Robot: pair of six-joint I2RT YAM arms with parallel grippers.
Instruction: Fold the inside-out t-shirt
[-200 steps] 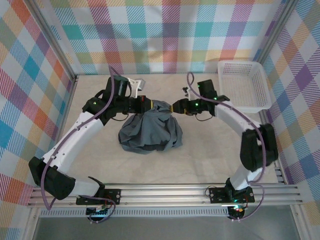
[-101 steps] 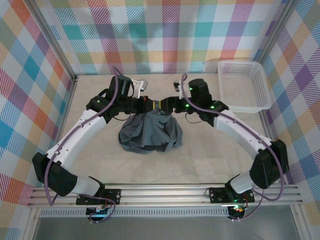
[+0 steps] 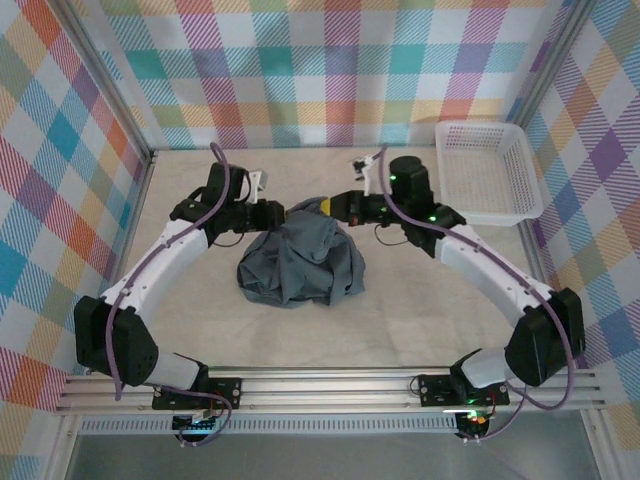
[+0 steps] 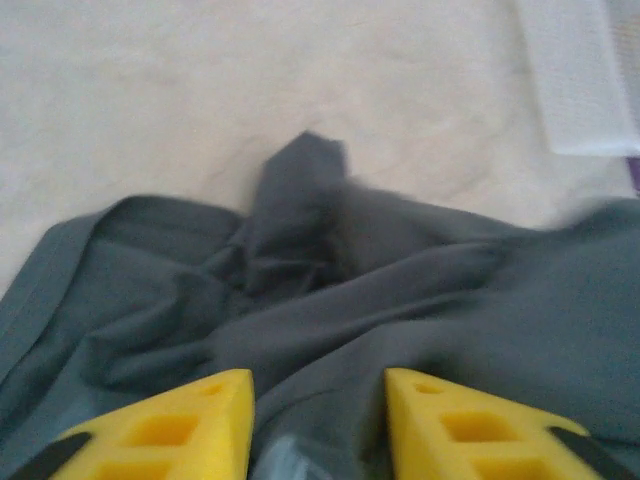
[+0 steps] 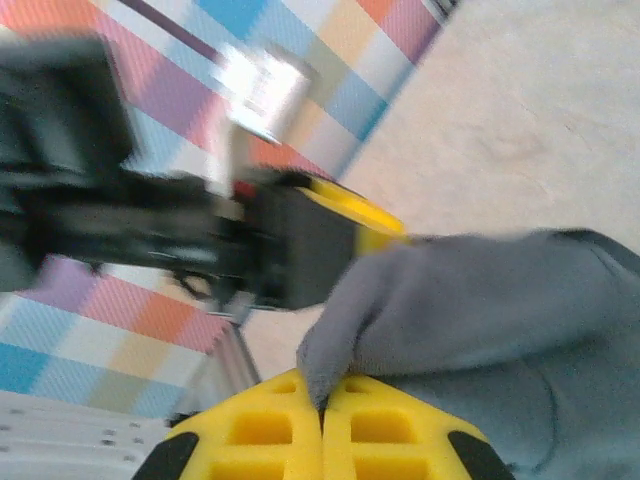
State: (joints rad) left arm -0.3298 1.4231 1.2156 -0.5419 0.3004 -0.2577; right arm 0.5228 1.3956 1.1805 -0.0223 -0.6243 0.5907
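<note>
The t-shirt is lying in a crumpled heap in the middle of the surface. It is so bunched up that I cannot tell which way it is pointing or which side is long. At the heap's far side, the left pincer is standing apart over the cloth. The right pincer is pinching a fold. I think the arms are getting hold of it to spread it. Next, the left one needs to grab cloth too.

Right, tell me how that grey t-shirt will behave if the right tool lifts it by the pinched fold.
The t-shirt lies in a crumpled heap of soft folds, so it will likely hang limp rather than keep its shape. The right tool is shut on only a thin fold, which might slip out. Pushed, the cloth would probably bunch up, not slide whole.
</note>
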